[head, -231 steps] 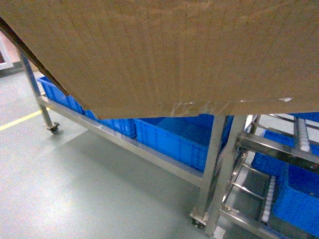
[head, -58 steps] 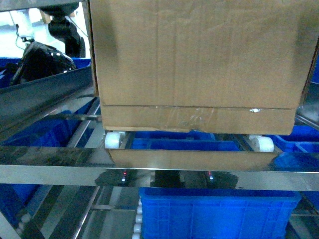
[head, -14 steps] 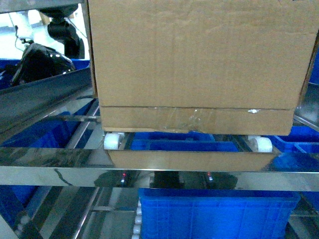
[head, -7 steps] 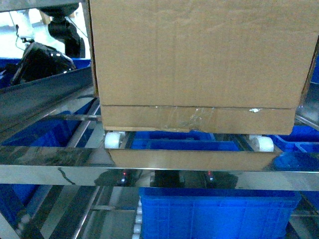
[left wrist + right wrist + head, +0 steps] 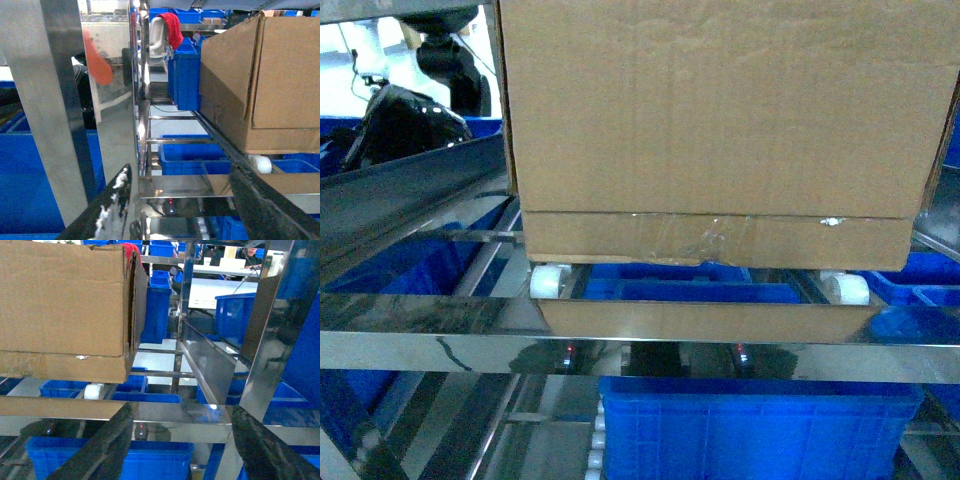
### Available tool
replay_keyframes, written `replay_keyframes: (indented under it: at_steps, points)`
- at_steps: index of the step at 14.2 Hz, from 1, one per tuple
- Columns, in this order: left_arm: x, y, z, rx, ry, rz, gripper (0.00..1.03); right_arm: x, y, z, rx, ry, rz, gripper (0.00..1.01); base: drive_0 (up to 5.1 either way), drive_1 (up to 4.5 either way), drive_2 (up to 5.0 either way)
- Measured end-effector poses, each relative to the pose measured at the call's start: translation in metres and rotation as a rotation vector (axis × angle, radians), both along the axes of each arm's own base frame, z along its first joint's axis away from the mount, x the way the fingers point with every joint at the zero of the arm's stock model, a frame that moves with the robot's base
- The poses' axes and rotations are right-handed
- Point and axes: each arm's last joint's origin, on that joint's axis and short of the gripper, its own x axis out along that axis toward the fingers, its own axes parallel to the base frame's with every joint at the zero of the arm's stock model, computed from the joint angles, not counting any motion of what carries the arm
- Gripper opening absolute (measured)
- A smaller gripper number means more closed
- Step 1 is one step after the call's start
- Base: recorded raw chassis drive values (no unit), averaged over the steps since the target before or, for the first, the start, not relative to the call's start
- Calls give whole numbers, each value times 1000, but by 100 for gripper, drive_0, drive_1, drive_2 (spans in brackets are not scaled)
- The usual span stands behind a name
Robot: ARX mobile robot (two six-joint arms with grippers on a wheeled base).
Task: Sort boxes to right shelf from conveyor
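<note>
L gripper (image 5: 180, 210): both dark fingers (image 5: 112, 207) splayed wide apart at the bottom of the L wrist view, nothing between them, jaws spread & empty. Pale flaky residue on the L-hand finger. R gripper (image 5: 175, 445): same, two dark fingers (image 5: 102, 447) spread wide, nothing held.

Just ahead of both grippers, w/o touching, runs the front steel crossbar (image 5: 640, 345) of the right shelf (image 5: 260, 335). Beyond the bar & above it sits the cardboard box (image 5: 720, 130), resting on the shelf's white roller wheels (image 5: 546, 281); one wheel shows under each front corner. From the L gripper the box is ahead & to the R (image 5: 260, 85); from the R gripper it's ahead & to the L (image 5: 65, 310). Clear tape (image 5: 700, 240) along the box's bottom flap, facing the tools. Box upright, sq to the bar.

Below the grippers & the bar: blue bins (image 5: 750, 425) on a lower level; more blue bins further back behind the box. Far past the L gripper, a red cloth (image 5: 170, 27) hangs over something white. Conveyor not in any view.
</note>
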Motion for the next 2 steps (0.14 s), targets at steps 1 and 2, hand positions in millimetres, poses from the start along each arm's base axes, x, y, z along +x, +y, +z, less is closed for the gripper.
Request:
replay_keyframes:
  at_steps: [1, 2]
  points:
    - [0, 0, 0, 0, 0, 0, 74, 0, 0, 0, 0, 0, 0, 70, 0, 0, 0]
    - [0, 0, 0, 0, 0, 0, 90, 0, 0, 0, 0, 0, 0, 87, 0, 0, 0]
